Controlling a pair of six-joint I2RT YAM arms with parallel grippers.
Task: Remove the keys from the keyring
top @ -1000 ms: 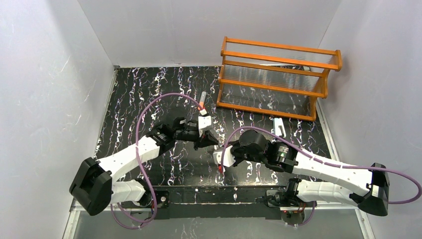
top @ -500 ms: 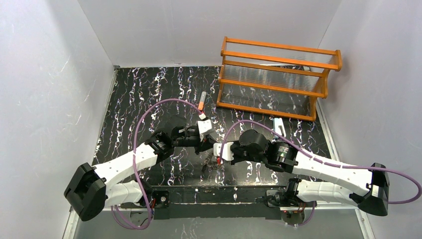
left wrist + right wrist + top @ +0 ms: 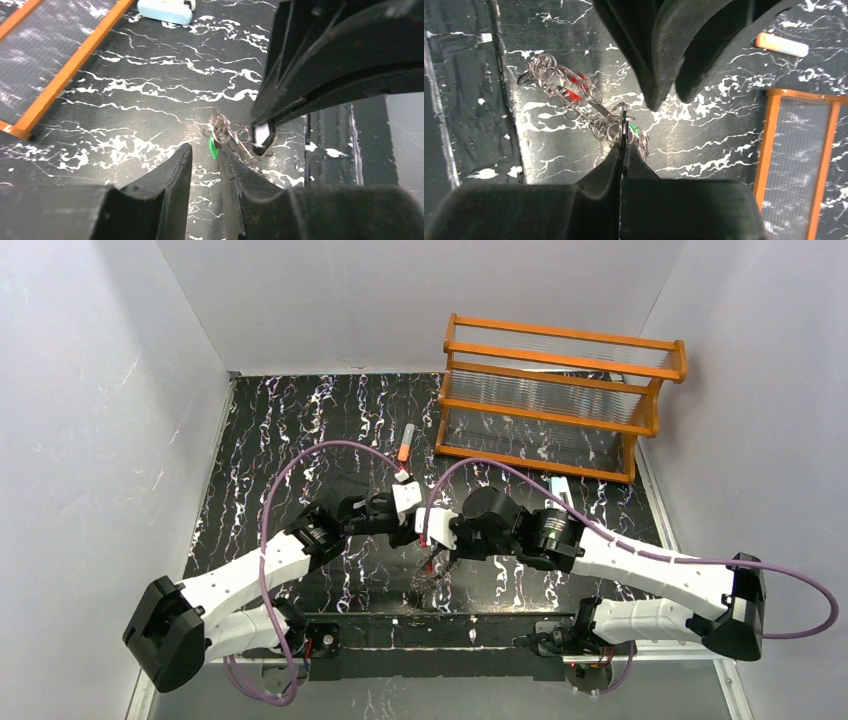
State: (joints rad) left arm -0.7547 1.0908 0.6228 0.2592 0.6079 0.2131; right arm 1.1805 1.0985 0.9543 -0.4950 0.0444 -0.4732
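The keyring (image 3: 624, 122) is a thin metal ring seen edge-on, with a chain of smaller wire rings (image 3: 569, 90) trailing from it onto the black marbled table. My right gripper (image 3: 624, 150) is shut on the keyring. A green key (image 3: 634, 130) hangs beside the ring and a red key (image 3: 574, 93) lies among the wire rings. My left gripper (image 3: 206, 152) is slightly open with nothing between its fingers; the green key (image 3: 213, 148) sits just past its tips. In the top view the left gripper (image 3: 405, 528) and right gripper (image 3: 432, 540) nearly touch above the ring bundle (image 3: 428, 577).
An orange wooden rack (image 3: 555, 400) stands at the back right. An orange-and-grey tube (image 3: 405, 443) lies behind the grippers, and a pale white-blue clip (image 3: 560, 490) lies before the rack. The table's front edge (image 3: 470, 620) is close below the ring bundle.
The left gripper's jaws have parted from shut to slightly open. The right gripper moved slightly left toward the left gripper, with the ring bundle now trailing below them.
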